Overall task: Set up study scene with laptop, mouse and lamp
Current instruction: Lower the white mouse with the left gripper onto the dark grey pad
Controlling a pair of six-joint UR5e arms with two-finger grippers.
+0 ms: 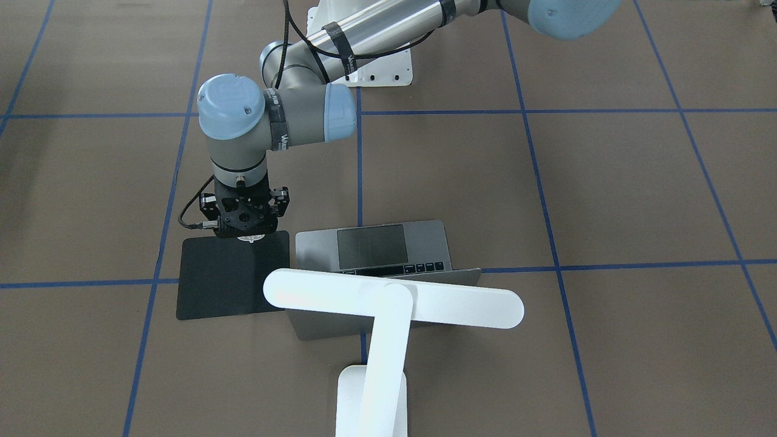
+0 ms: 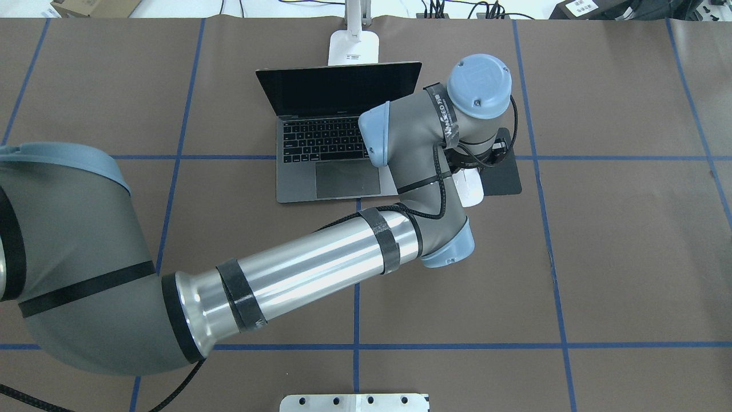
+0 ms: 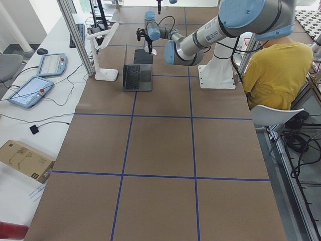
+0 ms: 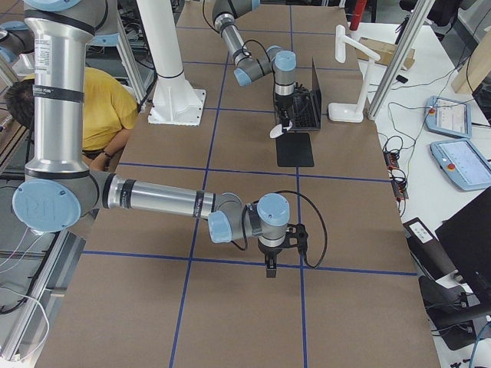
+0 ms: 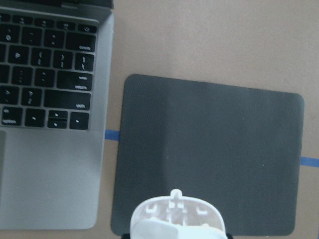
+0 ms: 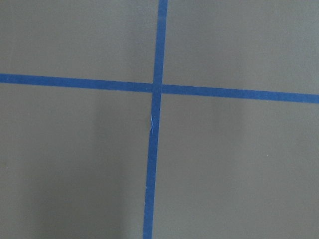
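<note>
The laptop [image 2: 331, 154] lies open on the brown table, its screen toward the far edge. The white lamp [image 1: 394, 303] stands behind it, with its bar head over the lid; its base [image 2: 354, 48] shows in the overhead view. My left arm reaches across, and my left gripper [image 1: 247, 234] is shut on the white mouse [image 2: 472, 190]. It holds the mouse a little above the robot-side edge of the black mat [image 5: 214, 149], right of the laptop. The mouse also shows at the bottom of the left wrist view [image 5: 177, 221]. My right gripper [image 4: 272, 264] hangs low over bare table, far from these things. I cannot tell whether it is open or shut.
The white robot pedestal [image 1: 379, 70] is bolted on in front of the laptop's front edge. A person in a yellow shirt [image 3: 278, 70] sits beside the robot. Pendants and cables lie on the white side bench [image 4: 453, 146]. Blue tape lines cross the table.
</note>
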